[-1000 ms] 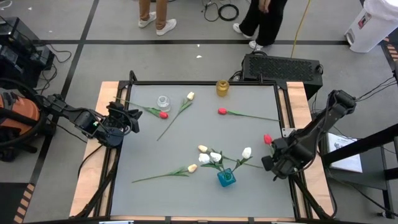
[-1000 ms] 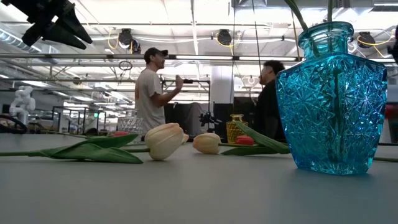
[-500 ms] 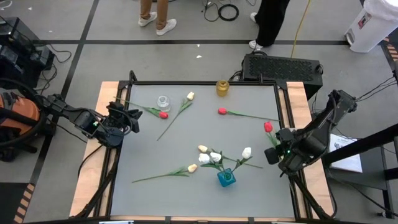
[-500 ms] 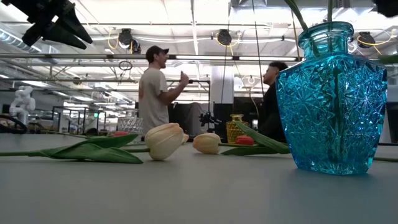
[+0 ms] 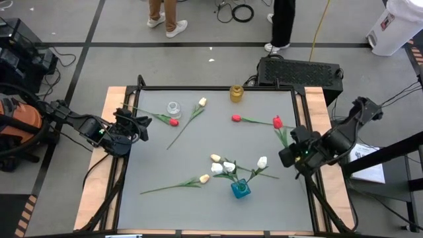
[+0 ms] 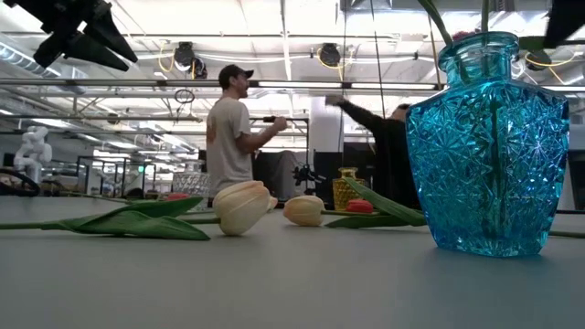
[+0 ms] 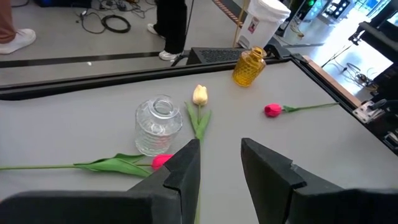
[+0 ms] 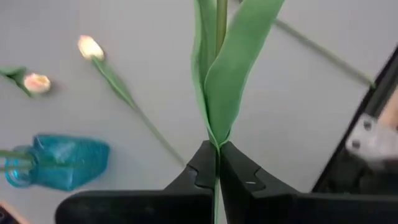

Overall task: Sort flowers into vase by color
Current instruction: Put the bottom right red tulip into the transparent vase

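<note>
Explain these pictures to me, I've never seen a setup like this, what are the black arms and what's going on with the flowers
These are two robot arms at a grey table, filmed from four cameras: one overhead, one at table height, one on each wrist.

The right gripper, at the table's right edge, is shut on a red tulip's green stem, leaves visible in its wrist camera. The left gripper waits open at the left edge, holding nothing.

On the table stand a blue vase with pale tulips in it, a clear vase and a yellow vase. More tulips lie loose: a red one beside the clear vase, another red one near the middle, and cream ones.

The people behind the table are bystanders.
</note>
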Robot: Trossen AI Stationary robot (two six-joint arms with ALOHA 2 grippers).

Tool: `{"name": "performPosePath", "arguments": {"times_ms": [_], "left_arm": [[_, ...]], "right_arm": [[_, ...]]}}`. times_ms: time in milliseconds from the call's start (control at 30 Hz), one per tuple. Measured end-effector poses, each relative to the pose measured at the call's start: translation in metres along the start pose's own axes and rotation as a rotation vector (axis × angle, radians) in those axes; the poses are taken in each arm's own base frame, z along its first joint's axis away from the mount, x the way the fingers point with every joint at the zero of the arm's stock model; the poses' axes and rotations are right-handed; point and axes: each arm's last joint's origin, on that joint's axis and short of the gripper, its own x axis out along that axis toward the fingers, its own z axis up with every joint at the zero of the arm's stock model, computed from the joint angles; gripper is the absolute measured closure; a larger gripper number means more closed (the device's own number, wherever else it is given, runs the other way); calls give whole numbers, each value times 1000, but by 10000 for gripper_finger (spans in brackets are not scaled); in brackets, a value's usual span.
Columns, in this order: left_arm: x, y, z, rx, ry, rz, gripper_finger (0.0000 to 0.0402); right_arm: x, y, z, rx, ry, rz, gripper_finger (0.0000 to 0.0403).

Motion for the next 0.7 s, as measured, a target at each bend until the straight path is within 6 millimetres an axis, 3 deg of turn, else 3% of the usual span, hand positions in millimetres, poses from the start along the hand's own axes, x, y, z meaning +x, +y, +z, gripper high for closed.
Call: {"name": "performPosePath", "arguments": {"times_ms": [700], "left_arm": [[0, -4, 1, -36, -7, -27, 278]], "right_arm": [[-26, 4, 67, -203, -345, -19, 402]]}}
